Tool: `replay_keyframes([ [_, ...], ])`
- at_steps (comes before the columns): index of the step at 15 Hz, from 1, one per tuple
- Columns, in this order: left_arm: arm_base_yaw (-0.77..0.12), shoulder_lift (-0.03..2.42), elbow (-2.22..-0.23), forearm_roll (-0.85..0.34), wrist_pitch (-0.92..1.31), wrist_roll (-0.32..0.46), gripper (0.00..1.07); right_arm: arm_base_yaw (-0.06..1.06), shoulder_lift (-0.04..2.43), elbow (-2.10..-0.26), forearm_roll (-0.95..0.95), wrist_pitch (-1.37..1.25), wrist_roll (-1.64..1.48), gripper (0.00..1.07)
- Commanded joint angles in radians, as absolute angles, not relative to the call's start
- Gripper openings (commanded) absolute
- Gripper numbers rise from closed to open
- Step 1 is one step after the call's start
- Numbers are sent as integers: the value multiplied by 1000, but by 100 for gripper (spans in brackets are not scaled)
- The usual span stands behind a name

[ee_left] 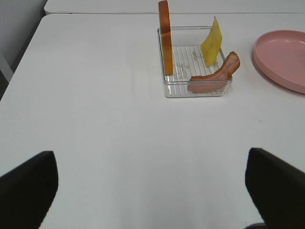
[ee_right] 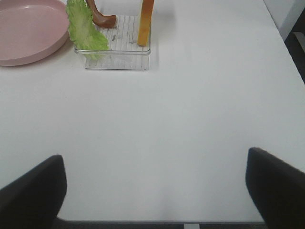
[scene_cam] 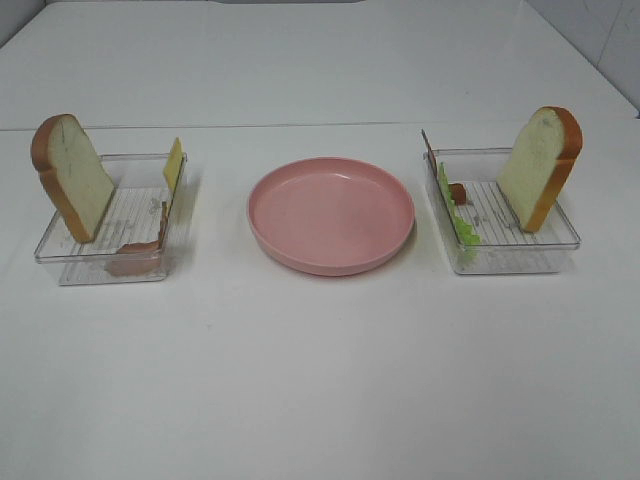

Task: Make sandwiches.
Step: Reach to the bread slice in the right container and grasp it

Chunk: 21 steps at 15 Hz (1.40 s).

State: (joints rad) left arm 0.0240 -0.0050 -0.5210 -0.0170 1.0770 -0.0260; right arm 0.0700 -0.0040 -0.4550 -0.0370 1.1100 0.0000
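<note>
No sandwich is stacked; the parts stand in two clear trays. The left tray (scene_cam: 100, 265) holds an upright bread slice (scene_cam: 72, 175), a yellow cheese slice (scene_cam: 174, 165) and a bacon strip (scene_cam: 140, 245). The right tray (scene_cam: 520, 255) holds a bread slice (scene_cam: 540, 165), a green lettuce leaf (scene_cam: 462, 225) and a bacon piece (scene_cam: 458, 192). My left gripper (ee_left: 152, 191) is open and empty, well short of its tray (ee_left: 195, 90). My right gripper (ee_right: 155, 195) is open and empty, well short of its tray (ee_right: 116, 62). Neither gripper shows in the exterior view.
A pink round plate (scene_cam: 330, 212) sits between the two trays, with nothing on it. The white table (scene_cam: 320, 380) stretches bare toward the front. A table seam runs behind the trays. The table's right edge shows in the right wrist view (ee_right: 281, 28).
</note>
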Motion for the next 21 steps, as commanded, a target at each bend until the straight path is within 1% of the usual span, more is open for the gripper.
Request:
replay_keyframes([
  [1, 20, -12, -520, -19, 1073, -25, 100, 63, -34, -451, -40, 1100, -6, 99],
  [21, 20, -12, -520, -19, 1073, -25, 100, 63, -34, -451, -40, 1100, -6, 99],
])
